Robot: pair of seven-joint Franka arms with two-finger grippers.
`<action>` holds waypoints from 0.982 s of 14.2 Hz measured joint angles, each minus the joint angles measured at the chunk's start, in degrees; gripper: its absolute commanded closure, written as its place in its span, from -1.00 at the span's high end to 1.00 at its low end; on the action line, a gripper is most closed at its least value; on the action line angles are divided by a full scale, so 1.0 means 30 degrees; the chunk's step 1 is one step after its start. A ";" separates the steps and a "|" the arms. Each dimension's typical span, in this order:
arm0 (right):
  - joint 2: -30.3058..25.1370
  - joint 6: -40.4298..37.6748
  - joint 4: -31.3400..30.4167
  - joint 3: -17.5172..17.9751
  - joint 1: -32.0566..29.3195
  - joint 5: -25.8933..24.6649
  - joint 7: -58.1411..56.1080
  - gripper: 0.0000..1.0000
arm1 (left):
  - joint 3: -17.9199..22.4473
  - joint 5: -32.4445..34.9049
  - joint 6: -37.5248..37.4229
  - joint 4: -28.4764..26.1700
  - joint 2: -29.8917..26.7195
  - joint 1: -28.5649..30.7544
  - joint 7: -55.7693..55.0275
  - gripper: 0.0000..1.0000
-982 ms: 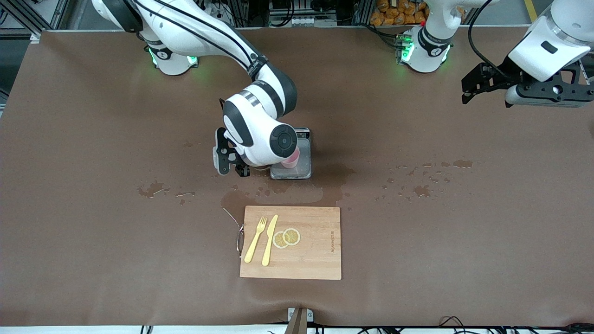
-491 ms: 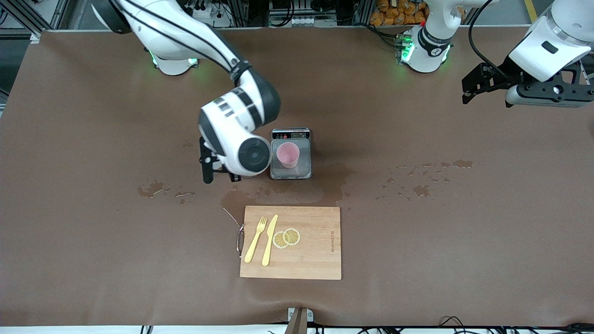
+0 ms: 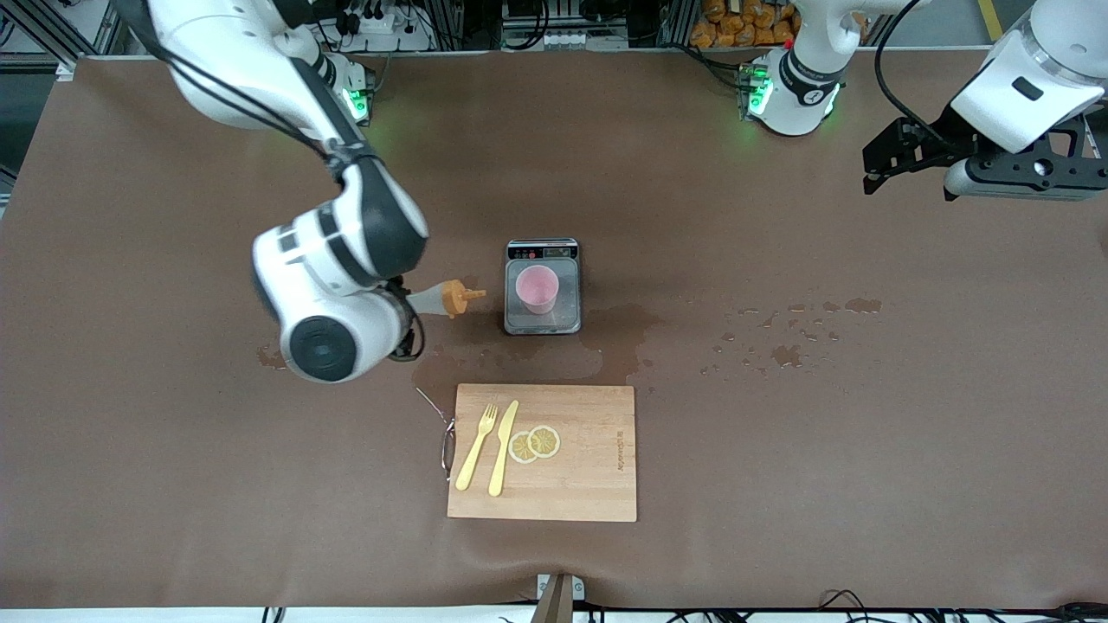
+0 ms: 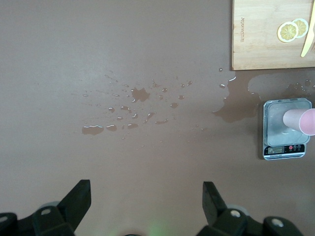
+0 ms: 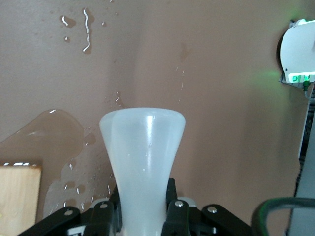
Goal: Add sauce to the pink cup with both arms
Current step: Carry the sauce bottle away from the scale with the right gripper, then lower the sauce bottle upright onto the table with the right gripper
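A brown bench (image 3: 173, 484) is filling the front view, and the scene is running from the right arm's end to the left arm's end.

The right arm is reaching down from its green-lit base, and its right gripper (image 5: 142, 209) is pinching the sauce (image 3: 443, 298), a translucent whitish squeeze bottle with an orange cap. The bottle is lying roughly level in the air, its thin nozzle pointing toward the pink cup (image 3: 536, 289) and stopping short of it. In the right wrist view the pale body of the bottle is flaring out between the dark fingers (image 5: 178, 210).

The pink cup is standing upright on a small grey scale (image 3: 543, 322), near the middle of the bench. A wet patch (image 3: 519, 363) is spreading on the bench between the scale and a wooden cutting board (image 3: 589, 484), which is lying nearer to the front camera. On the board a yellow fork (image 3: 477, 446), a yellow knife (image 3: 503, 447) and two lemon slices (image 3: 534, 443) are resting side by side (the slices overlapping a little).

Scattered water drops (image 3: 788, 333) are dotting the bench toward the left arm's end.

The left arm is waiting, its left gripper (image 4: 146, 195) hanging above the bench at that end with its fingers spread wide and holding nothing.
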 measured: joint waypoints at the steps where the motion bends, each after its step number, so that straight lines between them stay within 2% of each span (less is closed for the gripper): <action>1: -0.0199 -0.0232 -0.0002 -0.0006 -0.0685 0.0665 -0.0876 -1.00 | 0.0001 0.0000 0.0018 0.0000 0.0000 0.0001 0.0000 1.00; 6: -0.0369 -0.2245 -0.0080 -0.0102 -0.4696 0.4497 -0.6180 -1.00 | 0.0008 0.0000 0.0034 0.0000 0.0000 0.0014 0.0000 1.00; 11: -0.0287 -0.3153 -0.1167 -0.0140 -0.8761 0.7187 -1.1891 -1.00 | 0.0017 0.0000 0.0035 0.0000 0.0017 0.0039 0.0000 1.00; 14: 0.0042 -0.3141 -0.1940 -0.0144 -1.0434 0.7823 -1.4586 -1.00 | 0.0024 0.0000 0.0036 0.0000 0.0030 0.0047 0.0000 1.00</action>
